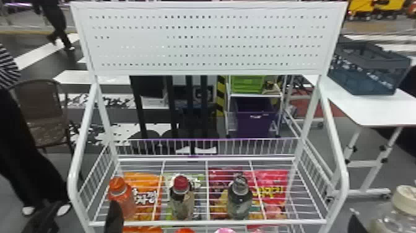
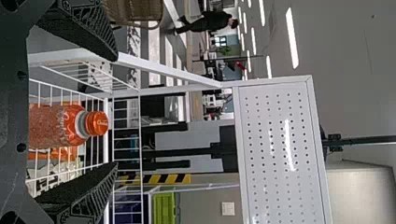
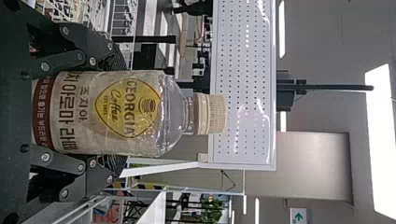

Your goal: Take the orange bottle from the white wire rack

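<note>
Orange bottle [image 1: 126,204] upright on the white wire rack [image 1: 204,222], cap up
Head view: at the rack's left end, left hand [image 1: 85,204] near; left wrist view: long axis horizontal in the image between spread fingers [image 2: 81,28]; right wrist view: right hand [image 1: 355,224] clasps coffee bottle [image 3: 126,112]

On the wire rack [image 1: 185,222], three bottles stand in one row: the leftmost bottle [image 1: 123,198], the middle bottle [image 1: 182,204] and the rightmost bottle [image 1: 240,201]. Under the shelf wires lie snack bags [image 1: 272,182]. A perforated panel [image 1: 204,69] rises above the rack's back. Behind, one upper bin [image 1: 247,84] sits over a lower bin [image 1: 255,114]. To the right, a crate [image 1: 368,77] is on a tabletop [image 1: 365,108]. A fourth bottle [image 1: 402,213] is between the jaws of the right gripper [image 1: 356,223].
</note>
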You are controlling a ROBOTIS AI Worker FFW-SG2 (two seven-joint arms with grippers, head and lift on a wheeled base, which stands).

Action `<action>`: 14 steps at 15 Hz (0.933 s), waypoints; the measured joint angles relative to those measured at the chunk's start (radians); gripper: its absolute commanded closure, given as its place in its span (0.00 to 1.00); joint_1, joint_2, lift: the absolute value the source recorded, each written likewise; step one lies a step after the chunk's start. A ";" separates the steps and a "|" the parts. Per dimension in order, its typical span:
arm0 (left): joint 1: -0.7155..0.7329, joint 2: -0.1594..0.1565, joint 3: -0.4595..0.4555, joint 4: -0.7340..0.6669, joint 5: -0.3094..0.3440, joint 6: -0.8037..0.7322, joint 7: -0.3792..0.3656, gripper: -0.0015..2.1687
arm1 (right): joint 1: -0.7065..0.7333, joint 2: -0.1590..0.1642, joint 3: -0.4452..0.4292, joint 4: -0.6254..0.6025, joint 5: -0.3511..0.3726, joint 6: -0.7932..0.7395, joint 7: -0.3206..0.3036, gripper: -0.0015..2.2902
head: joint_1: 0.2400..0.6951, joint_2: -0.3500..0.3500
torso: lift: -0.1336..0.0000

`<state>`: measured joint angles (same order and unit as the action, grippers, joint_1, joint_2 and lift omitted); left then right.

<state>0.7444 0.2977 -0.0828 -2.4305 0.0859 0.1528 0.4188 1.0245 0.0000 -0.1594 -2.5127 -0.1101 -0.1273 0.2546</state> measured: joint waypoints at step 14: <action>-0.002 -0.007 -0.022 0.089 0.002 -0.068 0.001 0.04 | 0.014 0.000 0.001 0.000 0.000 -0.020 0.000 0.42 | 0.57 0.50 | 1.00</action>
<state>0.7422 0.2904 -0.1047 -2.3415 0.0875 0.0850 0.4203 1.0389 0.0000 -0.1580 -2.5124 -0.1105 -0.1468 0.2546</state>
